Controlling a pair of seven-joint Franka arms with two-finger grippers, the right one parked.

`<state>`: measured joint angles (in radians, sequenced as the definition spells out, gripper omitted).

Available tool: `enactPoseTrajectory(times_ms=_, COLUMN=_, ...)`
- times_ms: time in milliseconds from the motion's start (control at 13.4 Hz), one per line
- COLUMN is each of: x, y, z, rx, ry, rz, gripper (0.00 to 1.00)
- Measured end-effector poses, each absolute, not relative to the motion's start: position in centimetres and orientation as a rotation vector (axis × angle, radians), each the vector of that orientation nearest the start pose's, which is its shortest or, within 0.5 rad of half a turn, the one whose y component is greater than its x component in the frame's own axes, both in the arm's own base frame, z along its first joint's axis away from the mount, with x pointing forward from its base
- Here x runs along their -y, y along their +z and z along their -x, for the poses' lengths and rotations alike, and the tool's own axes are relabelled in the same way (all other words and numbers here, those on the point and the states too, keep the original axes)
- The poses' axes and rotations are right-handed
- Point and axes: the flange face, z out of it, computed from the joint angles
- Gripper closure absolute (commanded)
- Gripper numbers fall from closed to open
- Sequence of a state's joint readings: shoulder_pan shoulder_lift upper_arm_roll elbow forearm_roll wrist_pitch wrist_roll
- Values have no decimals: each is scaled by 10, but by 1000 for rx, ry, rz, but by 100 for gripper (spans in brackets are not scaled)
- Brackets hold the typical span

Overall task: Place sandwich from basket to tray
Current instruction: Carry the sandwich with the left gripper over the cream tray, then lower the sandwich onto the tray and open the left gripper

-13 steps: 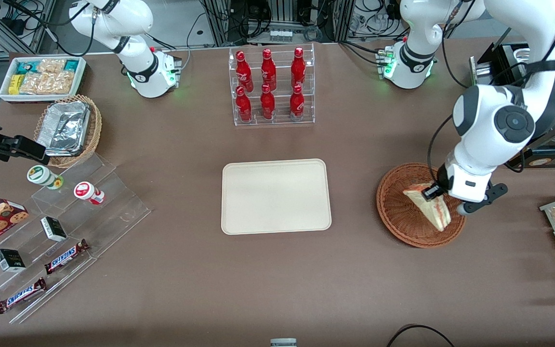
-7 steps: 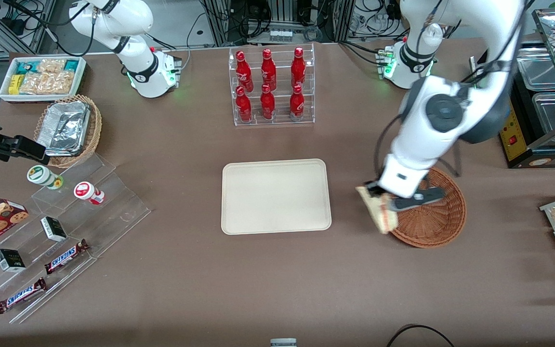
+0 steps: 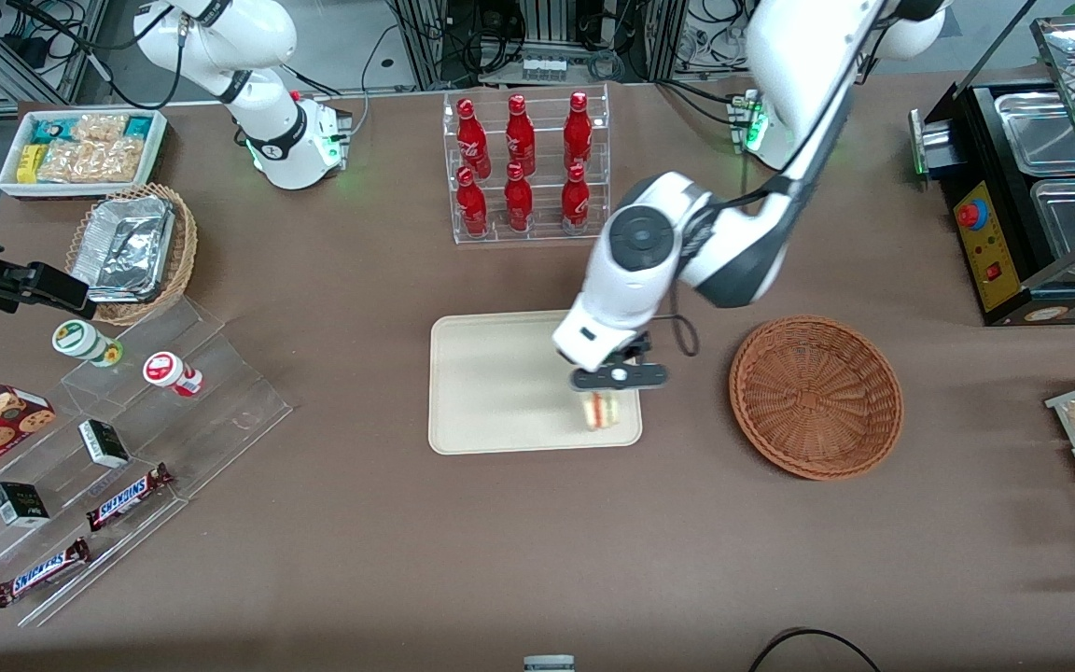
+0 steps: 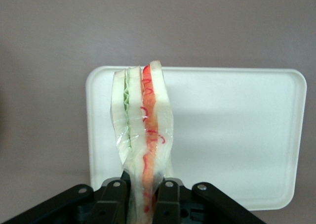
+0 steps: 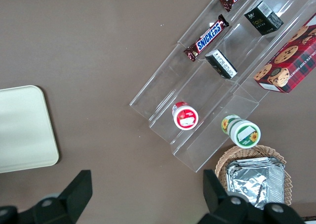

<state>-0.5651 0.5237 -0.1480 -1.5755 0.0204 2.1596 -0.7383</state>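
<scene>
The sandwich (image 3: 603, 411) (image 4: 143, 135), a wrapped wedge of pale bread with red and green layers, hangs over the cream tray (image 3: 500, 383) (image 4: 237, 135), above the corner nearest the basket and the front camera. My left gripper (image 3: 605, 397) (image 4: 143, 204) is shut on it, the fingers (image 4: 168, 199) pinching the wedge near its base. The reddish-brown wicker basket (image 3: 816, 397) sits empty beside the tray, toward the working arm's end of the table. The tray's edge also shows in the right wrist view (image 5: 24, 130).
A clear rack of red bottles (image 3: 523, 168) stands farther from the front camera than the tray. Toward the parked arm's end are a tan basket with foil trays (image 3: 132, 250), a snack box (image 3: 80, 149) and acrylic steps with small items (image 3: 108, 448). A metal counter (image 3: 1041, 187) stands past the basket.
My gripper has carried the sandwich sideways, from over the basket to above the tray's near corner. The basket is now empty.
</scene>
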Motion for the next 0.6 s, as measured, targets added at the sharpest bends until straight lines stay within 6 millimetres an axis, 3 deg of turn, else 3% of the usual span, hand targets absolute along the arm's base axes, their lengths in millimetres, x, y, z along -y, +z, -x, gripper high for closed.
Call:
enactPoseTrajectory(times_ms=299, x=483, y=309, z=-528, rx=-28, ry=-13, rz=3201, gripper=100)
enactPoseTrajectory(times_ms=597, x=508, y=280, z=-522, rx=-64, ry=-58, rz=3206, gripper=100)
